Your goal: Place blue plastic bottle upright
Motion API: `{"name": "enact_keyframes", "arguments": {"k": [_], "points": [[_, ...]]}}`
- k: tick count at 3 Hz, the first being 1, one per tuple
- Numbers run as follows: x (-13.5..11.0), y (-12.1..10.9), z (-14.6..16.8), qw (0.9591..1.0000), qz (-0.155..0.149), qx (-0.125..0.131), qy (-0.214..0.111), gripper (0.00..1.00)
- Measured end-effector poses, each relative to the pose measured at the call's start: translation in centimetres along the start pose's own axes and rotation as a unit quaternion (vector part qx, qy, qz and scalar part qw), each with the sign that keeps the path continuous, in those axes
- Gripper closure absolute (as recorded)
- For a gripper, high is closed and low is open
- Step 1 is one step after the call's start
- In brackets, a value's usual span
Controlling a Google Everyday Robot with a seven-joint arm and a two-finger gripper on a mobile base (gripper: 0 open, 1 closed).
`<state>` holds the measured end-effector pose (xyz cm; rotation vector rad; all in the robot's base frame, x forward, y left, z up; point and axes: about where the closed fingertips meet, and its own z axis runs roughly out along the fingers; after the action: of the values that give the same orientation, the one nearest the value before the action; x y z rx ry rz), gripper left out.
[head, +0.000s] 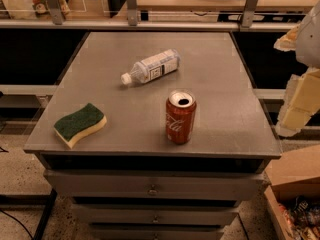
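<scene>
The blue plastic bottle (151,67) lies on its side on the grey metal cabinet top (215,59), behind the middle. Its white cap points to the front left and its pale label with a dark patch faces up. My gripper (291,79) hangs at the right edge of the view, beyond the cabinet's right side and well to the right of the bottle. Its cream fingers (299,104) stand apart with nothing between them.
An opened red soda can (180,117) stands upright near the front, right of middle. A green and yellow sponge (80,124) lies at the front left. The cabinet has drawers (152,189) below. A cardboard box (297,194) sits on the floor at the right. A railing (130,23) runs behind.
</scene>
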<state>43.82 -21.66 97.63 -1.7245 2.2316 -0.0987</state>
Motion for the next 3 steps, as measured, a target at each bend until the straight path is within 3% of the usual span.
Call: {"name": "enact_keyframes", "arguments": {"k": [1,2,3], "points": [[0.0,0.0,0.0,1.0,0.0,0.0,0.0,0.0],[-0.9,-1.5,0.1,0.9998,-0.015,0.015,0.005,0.0],[-3.5,-5.2,0.8,0.9971,-0.064,0.037,0.016,0.0]]}}
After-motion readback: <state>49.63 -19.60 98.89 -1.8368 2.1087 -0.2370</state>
